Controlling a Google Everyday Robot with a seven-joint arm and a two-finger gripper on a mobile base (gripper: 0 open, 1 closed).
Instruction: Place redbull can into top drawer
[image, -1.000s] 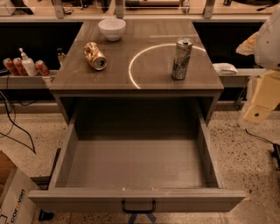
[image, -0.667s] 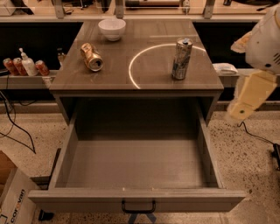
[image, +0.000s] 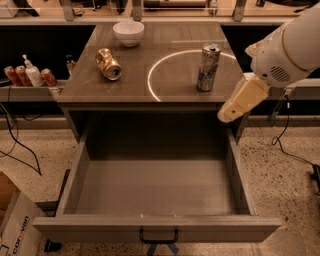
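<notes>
The redbull can stands upright on the right part of the cabinet top, inside a bright ring of light. The top drawer is pulled fully out below it, with nothing inside; its dark handle is centred on the front panel. My gripper, beige at the end of the white arm, hangs at the right, just off the cabinet's right front corner. It is right of and below the can, apart from it, and holds nothing.
A gold can lies on its side on the left of the top. A white bowl sits at the back. A side shelf at the left holds bottles and cans. A cardboard box and cables lie on the floor.
The arm has swung in from the right edge, leftward toward the cabinet's right front corner. The can, drawer and other things have not moved.
</notes>
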